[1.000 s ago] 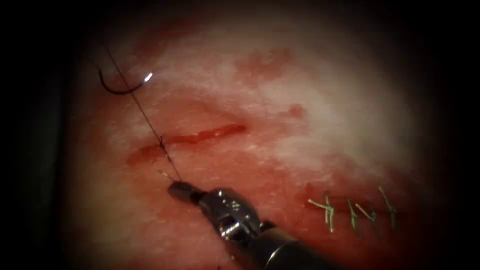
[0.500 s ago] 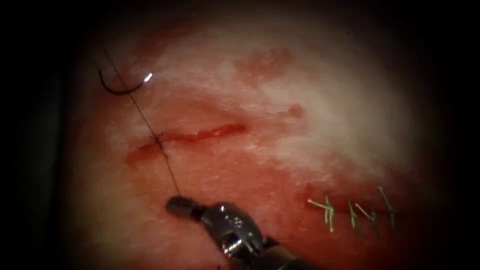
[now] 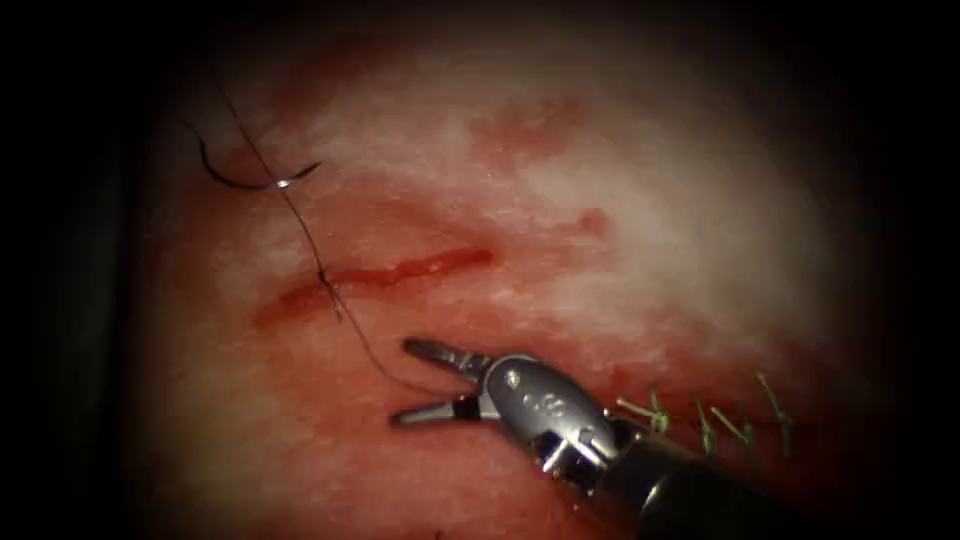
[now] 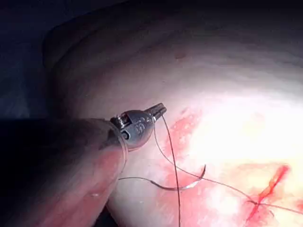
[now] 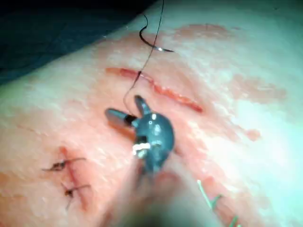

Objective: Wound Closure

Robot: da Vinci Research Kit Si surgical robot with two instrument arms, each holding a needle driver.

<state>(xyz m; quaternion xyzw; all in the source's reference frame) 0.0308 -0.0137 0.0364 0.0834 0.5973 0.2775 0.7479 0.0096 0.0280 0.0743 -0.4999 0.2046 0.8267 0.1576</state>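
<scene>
Your right tool [image 3: 420, 380] has its two jaws spread wide apart and holds nothing. Your left tool [image 4: 160, 111] has its jaws pressed together.

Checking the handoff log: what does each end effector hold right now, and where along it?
The right end effector is open and holds nothing. The left end effector grips the thread near its upper run. The needle lies free on the tissue.

Thread [image 4: 176, 189] cut off at frame edge

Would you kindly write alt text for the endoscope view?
The right tool, jaws open and holding nothing, sits below the cut in the tissue. The thread crosses the cut up to the needle, lying free on the tissue.
</scene>
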